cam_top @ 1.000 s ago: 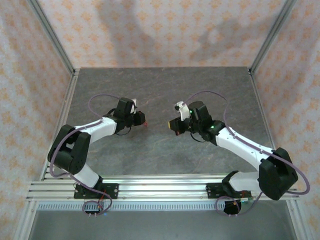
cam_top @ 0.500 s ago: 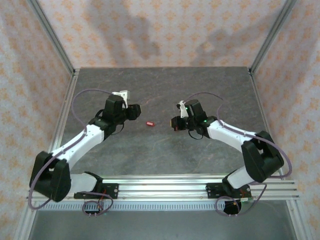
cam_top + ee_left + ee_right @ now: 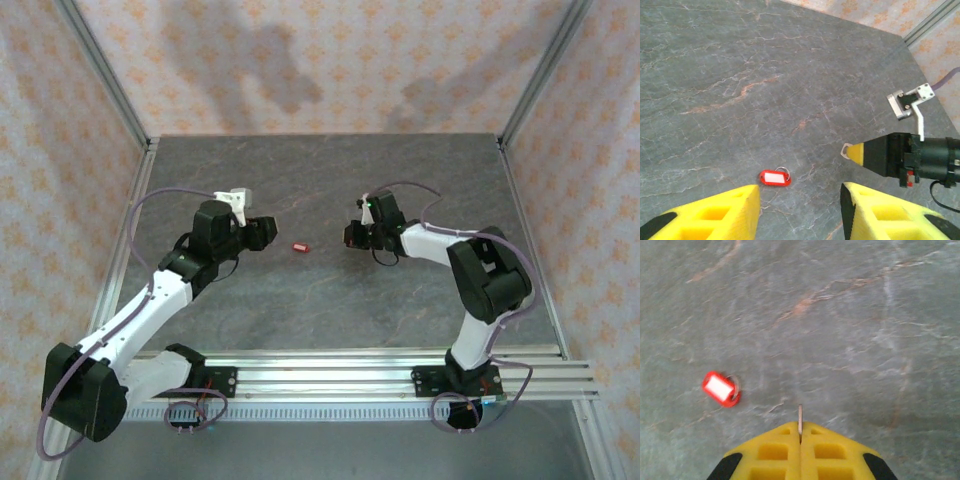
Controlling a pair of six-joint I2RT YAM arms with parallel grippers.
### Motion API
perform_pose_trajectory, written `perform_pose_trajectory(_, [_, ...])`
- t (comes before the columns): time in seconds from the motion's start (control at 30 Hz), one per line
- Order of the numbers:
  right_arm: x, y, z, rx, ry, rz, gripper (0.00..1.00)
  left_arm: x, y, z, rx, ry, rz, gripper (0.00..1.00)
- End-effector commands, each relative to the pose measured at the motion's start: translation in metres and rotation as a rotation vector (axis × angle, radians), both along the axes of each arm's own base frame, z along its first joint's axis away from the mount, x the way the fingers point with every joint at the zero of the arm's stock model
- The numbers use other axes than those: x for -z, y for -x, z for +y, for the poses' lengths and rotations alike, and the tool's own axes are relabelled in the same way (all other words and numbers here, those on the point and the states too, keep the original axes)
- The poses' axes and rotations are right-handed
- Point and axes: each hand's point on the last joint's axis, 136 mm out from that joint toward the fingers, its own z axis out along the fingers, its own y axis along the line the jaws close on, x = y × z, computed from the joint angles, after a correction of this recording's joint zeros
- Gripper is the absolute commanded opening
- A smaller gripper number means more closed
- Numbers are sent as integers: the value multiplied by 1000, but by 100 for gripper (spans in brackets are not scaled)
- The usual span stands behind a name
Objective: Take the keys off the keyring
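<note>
Though tiny, looks stiff, light and slick: thin silvery-tan metal key, pinched edge-on at lower centre by clamped-shut right gripper. Best taken across its flat head. Separate, lying flat mid-frame on grey marbled table: small red oblong tag keyring with wire loop. Along bottom edge, left gripper half open, empty.

Glossy red plastic keyring, thin metal key, matt stone-look table
</note>
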Motion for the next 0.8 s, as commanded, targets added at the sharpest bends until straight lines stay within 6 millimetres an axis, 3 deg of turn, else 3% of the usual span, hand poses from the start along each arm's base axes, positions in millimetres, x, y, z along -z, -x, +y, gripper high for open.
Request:
perform_pose_trajectory(0.0, [-7,-17,0,39,-10,-24,3,3,5,-4,17,22,6,48])
perform_pose_trajectory(0.37, [14,-17,-17,75,22,38,8,9,3,-6,17,32,12,48])
perform_pose_trajectory(0.47, [14,-16,-25,95,31,45,19,8,3,-5,12,30,9,48])
perform_pose_trajectory(0.63, [12,-16,-50,144,50,45,23,8,3,-3,6,23,4,48])
perform_pose_trajectory(0.77, [-8,-17,-81,209,72,-3,26,6,3,3,-19,-3,-4,50])
